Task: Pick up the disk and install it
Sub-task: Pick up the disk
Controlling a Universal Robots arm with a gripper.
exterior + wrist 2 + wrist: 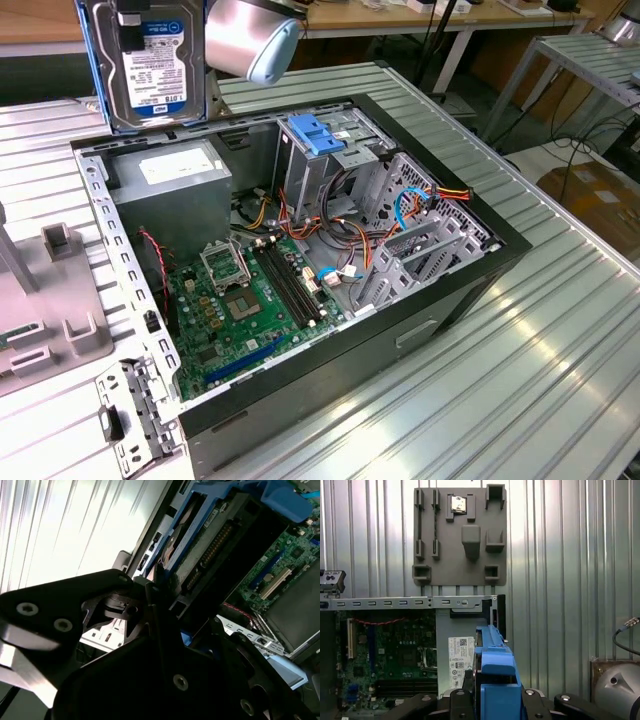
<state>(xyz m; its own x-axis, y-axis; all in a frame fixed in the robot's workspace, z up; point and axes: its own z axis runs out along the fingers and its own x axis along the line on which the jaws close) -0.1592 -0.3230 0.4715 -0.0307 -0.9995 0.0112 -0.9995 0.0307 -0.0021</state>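
Above the open computer case (330, 390), the disk (150, 60) is hanging upright in the air, well clear of the desk (520, 380). In the first wrist view, the pincer (495, 686) is pinching the disk's flat faces.

Computer case (320, 372) lies open on the table (520, 400). Inside, on the exterior view's left at the far end, is the power supply (175, 185). The motherboard (240, 310) lies nearer, and the drive cage (320, 165) is right of the supply. The disk (150, 65) hangs above the case's far left corner. A holder plate (60, 335) is on the table left of the case.
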